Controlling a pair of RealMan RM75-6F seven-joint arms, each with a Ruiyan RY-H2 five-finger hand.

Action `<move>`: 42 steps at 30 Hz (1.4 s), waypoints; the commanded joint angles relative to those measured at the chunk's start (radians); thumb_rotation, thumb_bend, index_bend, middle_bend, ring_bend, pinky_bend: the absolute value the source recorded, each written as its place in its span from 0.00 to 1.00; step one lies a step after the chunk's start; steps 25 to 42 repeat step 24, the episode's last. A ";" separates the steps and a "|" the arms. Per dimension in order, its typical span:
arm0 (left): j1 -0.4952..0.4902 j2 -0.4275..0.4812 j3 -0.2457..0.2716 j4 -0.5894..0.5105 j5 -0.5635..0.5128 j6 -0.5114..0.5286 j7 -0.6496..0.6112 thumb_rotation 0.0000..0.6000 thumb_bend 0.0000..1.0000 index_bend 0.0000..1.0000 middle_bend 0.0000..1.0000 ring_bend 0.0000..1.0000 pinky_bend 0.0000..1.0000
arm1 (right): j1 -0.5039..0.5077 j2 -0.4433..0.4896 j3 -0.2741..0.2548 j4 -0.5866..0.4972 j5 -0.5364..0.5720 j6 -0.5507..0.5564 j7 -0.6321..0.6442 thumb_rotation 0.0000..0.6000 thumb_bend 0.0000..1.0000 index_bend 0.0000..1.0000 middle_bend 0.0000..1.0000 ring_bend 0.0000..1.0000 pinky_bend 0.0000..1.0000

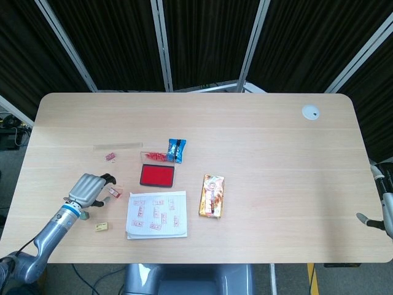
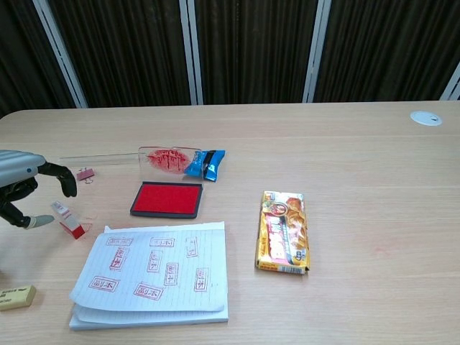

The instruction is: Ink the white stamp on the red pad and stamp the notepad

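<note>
The stamp (image 2: 66,219) lies on its side on the tabletop (image 2: 359,165) left of the notepad (image 2: 154,273), beside the spread, empty left hand (image 2: 21,194). Small, light and rigid, it probably shifts easily; pinching its white sides seems best.

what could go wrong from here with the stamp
The stamp lies on its side by the notepad, and the left hand has its fingers spread around it without a grip. It may leave red ink on the table. A regrab on a stamp on its side could slip or knock it into the notepad's edge.
</note>
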 commanded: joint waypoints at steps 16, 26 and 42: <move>0.187 0.193 -0.055 -0.367 0.024 0.420 0.200 1.00 0.00 0.00 0.00 0.00 0.01 | -0.012 0.033 -0.009 -0.045 -0.068 0.030 0.057 1.00 0.00 0.00 0.00 0.00 0.00; 0.263 0.249 -0.017 -0.510 0.023 0.498 0.308 1.00 0.00 0.00 0.00 0.00 0.00 | -0.018 0.043 -0.012 -0.051 -0.088 0.043 0.078 1.00 0.00 0.00 0.00 0.00 0.00; 0.263 0.249 -0.017 -0.510 0.023 0.498 0.308 1.00 0.00 0.00 0.00 0.00 0.00 | -0.018 0.043 -0.012 -0.051 -0.088 0.043 0.078 1.00 0.00 0.00 0.00 0.00 0.00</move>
